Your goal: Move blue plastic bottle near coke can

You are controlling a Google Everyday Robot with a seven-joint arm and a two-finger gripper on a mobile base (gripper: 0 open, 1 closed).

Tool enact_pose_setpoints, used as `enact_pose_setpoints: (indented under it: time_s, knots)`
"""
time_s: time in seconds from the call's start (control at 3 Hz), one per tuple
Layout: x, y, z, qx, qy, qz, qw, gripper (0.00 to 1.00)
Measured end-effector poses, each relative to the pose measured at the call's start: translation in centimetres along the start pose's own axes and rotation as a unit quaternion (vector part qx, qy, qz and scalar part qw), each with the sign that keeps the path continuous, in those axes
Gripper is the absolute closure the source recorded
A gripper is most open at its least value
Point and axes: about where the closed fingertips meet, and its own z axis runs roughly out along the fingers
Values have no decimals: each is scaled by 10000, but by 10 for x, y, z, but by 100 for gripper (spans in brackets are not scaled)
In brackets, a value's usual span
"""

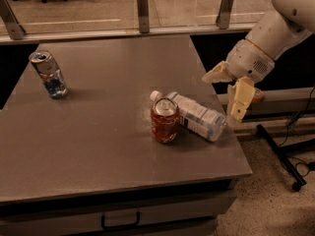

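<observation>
The blue plastic bottle (195, 115) lies on its side on the grey table (98, 132), its white cap pointing to the back left. It rests right behind and against the coke can (164, 120), a short red can standing upright. My gripper (224, 93) is open and empty. It hangs just past the table's right edge, to the right of the bottle's base and a little above it, not touching it. One finger (239, 99) points down and the other (216, 74) points left.
A slim silver-and-blue can (48, 74) stands upright at the table's back left. A railing with glass panels (142, 9) runs behind the table. A black stand's legs (283, 154) lie on the floor at the right. A drawer handle (120, 221) shows below the tabletop.
</observation>
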Motion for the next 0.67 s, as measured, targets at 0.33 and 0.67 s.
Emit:
enact_pose_setpoints:
  time_s: [0.33,0.67]
  knots:
    - [9,-9,-24,386,-5,133,9992,0]
    - [34,-23,-92,1619,220,625,9846,0]
